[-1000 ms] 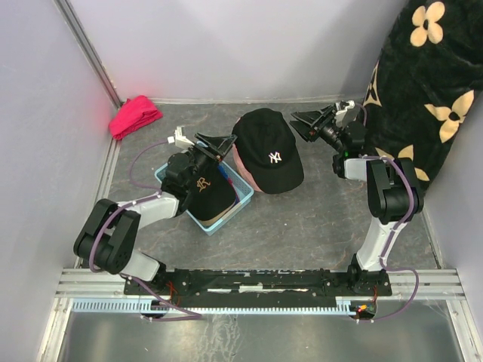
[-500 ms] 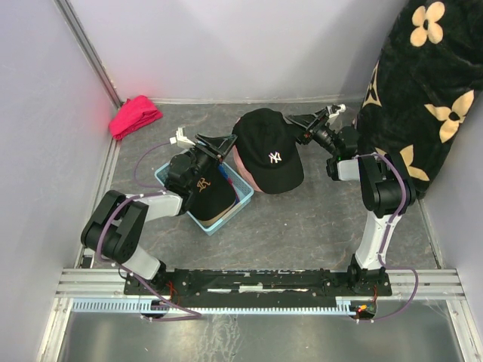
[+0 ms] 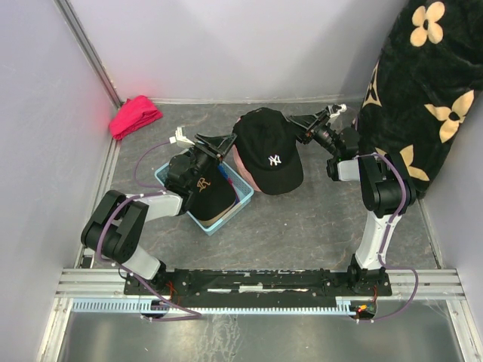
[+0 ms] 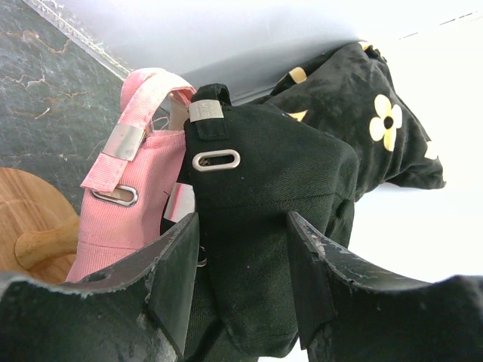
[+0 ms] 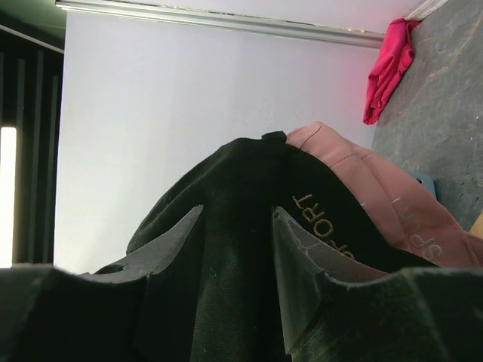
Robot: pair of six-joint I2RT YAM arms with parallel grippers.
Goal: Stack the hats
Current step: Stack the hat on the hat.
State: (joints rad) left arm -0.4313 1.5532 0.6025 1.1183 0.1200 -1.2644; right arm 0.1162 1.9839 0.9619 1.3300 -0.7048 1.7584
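Note:
A black cap (image 3: 264, 147) with a white logo lies on top of a light pink cap (image 3: 238, 163) at mid-table. My left gripper (image 3: 226, 142) is at its left rear. In the left wrist view the jaws (image 4: 241, 219) are apart astride a fold of the black cap (image 4: 272, 166), next to the pink cap's strap (image 4: 128, 143). My right gripper (image 3: 296, 122) is at the cap's right rear, its jaws (image 5: 238, 210) apart astride the black crown (image 5: 226, 173). Another black cap (image 3: 205, 192) sits in a blue basket (image 3: 230, 215) under my left arm.
A red-pink cloth bundle (image 3: 134, 115) lies in the back left corner. A black blanket with cream flowers (image 3: 430, 83) hangs at the right. A wooden stand (image 4: 30, 226) shows beside the pink cap. Walls close the left and back sides.
My right gripper has moved left onto the black cap's rear edge and narrowed. The left jaws have narrowed on the cap's fabric. The caps have barely shifted.

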